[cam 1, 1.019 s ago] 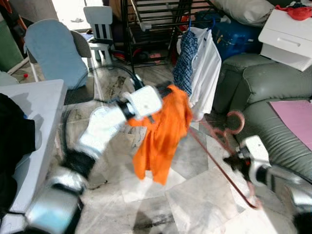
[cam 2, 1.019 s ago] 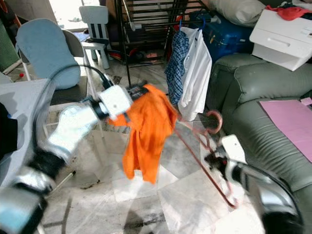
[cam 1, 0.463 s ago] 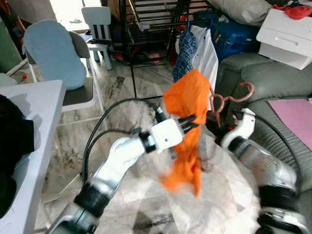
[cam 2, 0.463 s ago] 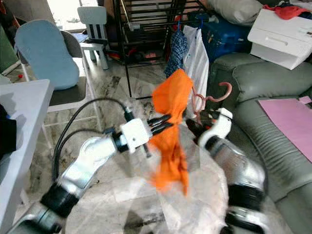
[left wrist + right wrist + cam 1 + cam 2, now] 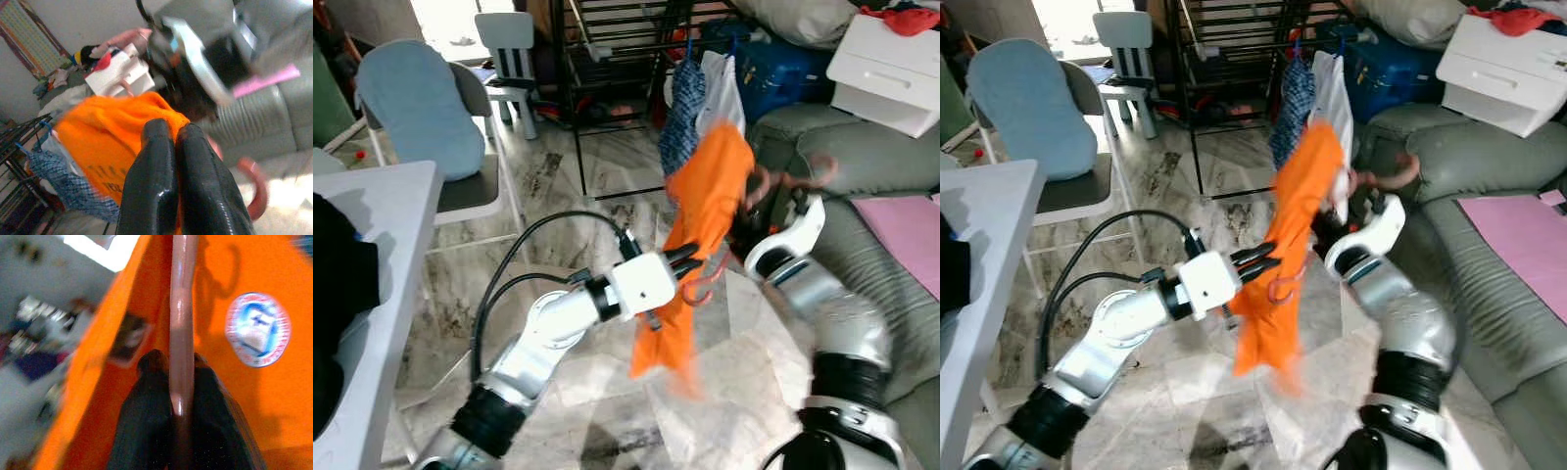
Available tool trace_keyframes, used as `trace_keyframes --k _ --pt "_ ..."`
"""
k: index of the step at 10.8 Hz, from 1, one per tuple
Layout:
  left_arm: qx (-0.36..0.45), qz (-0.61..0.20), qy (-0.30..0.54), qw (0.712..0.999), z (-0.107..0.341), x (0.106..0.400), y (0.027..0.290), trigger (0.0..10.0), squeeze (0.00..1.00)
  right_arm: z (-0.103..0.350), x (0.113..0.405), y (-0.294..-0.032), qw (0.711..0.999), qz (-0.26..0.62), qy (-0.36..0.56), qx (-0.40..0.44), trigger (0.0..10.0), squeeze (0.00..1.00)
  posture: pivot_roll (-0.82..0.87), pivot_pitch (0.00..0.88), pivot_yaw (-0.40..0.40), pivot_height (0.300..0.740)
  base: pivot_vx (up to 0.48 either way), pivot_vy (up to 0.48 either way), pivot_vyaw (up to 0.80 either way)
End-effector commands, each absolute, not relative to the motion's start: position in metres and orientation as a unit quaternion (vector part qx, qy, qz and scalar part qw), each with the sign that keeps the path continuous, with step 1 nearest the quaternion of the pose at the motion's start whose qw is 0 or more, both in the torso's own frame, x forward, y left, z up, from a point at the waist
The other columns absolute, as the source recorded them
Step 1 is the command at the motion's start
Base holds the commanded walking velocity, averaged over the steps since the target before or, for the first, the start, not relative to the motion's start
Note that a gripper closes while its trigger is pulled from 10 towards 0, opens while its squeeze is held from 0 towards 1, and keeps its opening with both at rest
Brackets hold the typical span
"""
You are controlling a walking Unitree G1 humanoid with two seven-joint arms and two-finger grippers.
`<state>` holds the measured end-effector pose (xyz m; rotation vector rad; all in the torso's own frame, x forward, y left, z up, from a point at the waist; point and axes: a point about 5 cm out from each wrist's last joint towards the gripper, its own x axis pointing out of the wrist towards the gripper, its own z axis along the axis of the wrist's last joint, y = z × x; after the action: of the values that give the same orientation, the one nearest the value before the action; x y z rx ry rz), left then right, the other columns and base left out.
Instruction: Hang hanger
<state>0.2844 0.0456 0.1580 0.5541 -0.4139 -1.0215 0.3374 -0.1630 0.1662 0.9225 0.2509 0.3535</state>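
Note:
An orange shirt (image 5: 707, 191) hangs in mid-air over the marble floor, in front of the black drying rack (image 5: 607, 44). My left gripper (image 5: 687, 262) is shut on the shirt's fabric about halfway down; in the left wrist view its fingers (image 5: 149, 161) are pressed together against the orange cloth. A reddish-pink hanger (image 5: 182, 308) runs beside the shirt, and its blurred hook (image 5: 791, 176) sticks out to the right. My right gripper (image 5: 178, 369) is shut on the hanger's bar, with its white wrist (image 5: 801, 223) just right of the shirt.
A blue checked shirt (image 5: 685, 103) and a white shirt (image 5: 721, 83) hang on the rack. A green sofa (image 5: 862, 162) with a pink mat is on the right, with a white drawer unit (image 5: 891, 64) behind it. On the left are a white table (image 5: 386, 225) and a blue-cushioned chair (image 5: 421, 103).
A second ago the hanger was low on the right, apart from the shirt. Both arms have since come together, the right gripper rising and the left dropping a little, so the hanger now sits beside the shirt, closer to the rack.

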Motion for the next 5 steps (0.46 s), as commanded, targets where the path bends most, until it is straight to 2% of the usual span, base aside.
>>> trace_keyframes --k 1,2,3,4,5 --pt "0.285 -0.472 -0.194 0.811 0.157 0.287 0.047 10.0 0.00 0.189 0.331 -0.152 0.864 0.252 0.097 0.425 10.0 0.00 -0.15 0.000 -0.011 0.740 0.000 0.000 0.00" --pt "0.303 -0.463 -0.190 0.811 0.154 0.292 0.053 10.0 0.00 0.194 0.326 -0.154 0.874 0.278 0.087 0.390 10.0 0.00 -0.16 0.000 -0.009 0.740 0.000 0.000 0.00" --pt "0.311 -0.449 -0.184 0.817 0.153 0.296 0.057 10.0 0.00 0.195 0.328 -0.162 0.878 0.262 0.086 0.391 10.0 0.00 -0.16 0.000 -0.007 0.740 0.000 0.000 0.00" --pt "0.312 -0.447 -0.188 0.817 0.154 0.297 0.059 10.0 0.00 0.198 0.332 -0.170 0.894 0.232 0.060 0.379 10.0 0.00 -0.16 0.000 -0.006 0.740 0.000 0.000 0.00" --pt "0.311 -0.441 -0.197 0.818 0.156 0.297 0.057 10.0 0.00 0.195 0.340 -0.186 0.891 0.141 0.041 0.430 10.0 0.00 -0.16 0.000 -0.008 0.740 0.000 0.000 0.00"
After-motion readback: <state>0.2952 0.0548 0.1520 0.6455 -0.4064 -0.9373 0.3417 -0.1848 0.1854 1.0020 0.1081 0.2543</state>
